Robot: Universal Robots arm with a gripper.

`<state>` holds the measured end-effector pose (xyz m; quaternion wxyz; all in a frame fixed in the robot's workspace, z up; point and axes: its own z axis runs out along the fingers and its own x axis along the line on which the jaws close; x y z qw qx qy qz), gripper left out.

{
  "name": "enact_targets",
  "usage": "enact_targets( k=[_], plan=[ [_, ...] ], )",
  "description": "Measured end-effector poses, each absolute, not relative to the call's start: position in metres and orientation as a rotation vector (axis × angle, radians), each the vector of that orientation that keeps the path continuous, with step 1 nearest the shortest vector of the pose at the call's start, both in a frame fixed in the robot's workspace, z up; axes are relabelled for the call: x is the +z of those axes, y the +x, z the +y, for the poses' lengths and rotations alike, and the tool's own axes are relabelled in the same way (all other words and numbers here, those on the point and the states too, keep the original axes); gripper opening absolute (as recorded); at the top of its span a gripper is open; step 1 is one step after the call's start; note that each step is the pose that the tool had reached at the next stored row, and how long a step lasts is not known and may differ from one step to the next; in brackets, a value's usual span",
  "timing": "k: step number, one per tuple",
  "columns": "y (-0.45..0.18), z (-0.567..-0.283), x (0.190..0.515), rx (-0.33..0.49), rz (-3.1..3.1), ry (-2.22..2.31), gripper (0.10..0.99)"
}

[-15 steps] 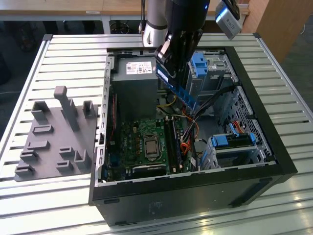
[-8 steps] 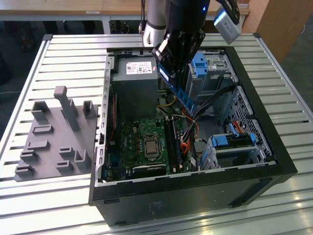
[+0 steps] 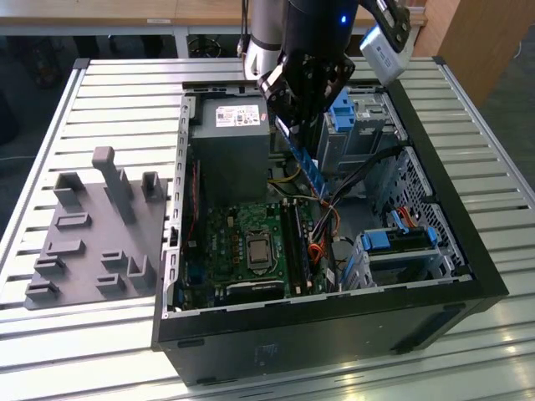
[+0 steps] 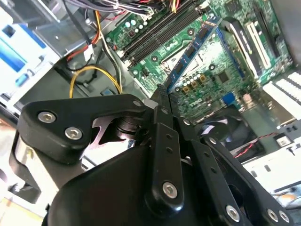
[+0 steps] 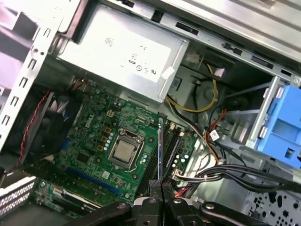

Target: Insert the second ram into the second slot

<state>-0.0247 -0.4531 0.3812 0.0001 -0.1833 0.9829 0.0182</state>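
The computer case (image 3: 468, 276) lies open on its side on the slatted surface (image 3: 109, 92), I think so that the boards can be reached from above. The motherboard (image 5: 94, 141) is flat, directly below the gripper (image 4: 164, 92). Its long memory slots (image 5: 171, 150) run just beyond the fingertips. The gripper is clenched on the second ram (image 4: 192, 52) and pinches the near part of it between the closed fingers. The stick reaches away from the fingertips and down toward the slots. It hangs above the board and is not seated. I judge it is held on edge but at an angle to the slots, so that it must still be turned before its lower edge can meet one.
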Motion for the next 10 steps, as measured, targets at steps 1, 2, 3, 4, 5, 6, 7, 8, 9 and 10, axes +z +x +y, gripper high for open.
enact_targets(
  k=[1, 2, 3, 4, 5, 6, 7, 8, 9, 10],
  plan=[
    [-0.0247, -0.4532, 0.3810, 0.057, 3.092, -0.548, 0.125],
    [-0.0247, -0.4532, 0.3808, 0.057, 3.097, -0.520, 0.125],
    [-0.0247, -0.4531, 0.3806, 0.057, 3.101, -0.492, 0.125],
    [-0.0247, -0.4531, 0.3803, 0.057, 3.105, -0.464, 0.125],
    [-0.0247, -0.4532, 0.3801, 0.057, 3.109, -0.436, 0.125],
    [-0.0247, -0.4532, 0.3800, 0.057, 3.112, -0.410, 0.125],
    [-0.0247, -0.4532, 0.3796, 0.057, 3.118, -0.357, 0.125],
    [-0.0247, -0.4531, 0.3793, 0.057, 3.123, -0.304, 0.125],
    [-0.0247, -0.4531, 0.3791, 0.057, 3.125, -0.275, 0.125],
    [-0.0247, -0.4531, 0.3790, 0.057, 3.127, -0.248, 0.125]
  ],
)
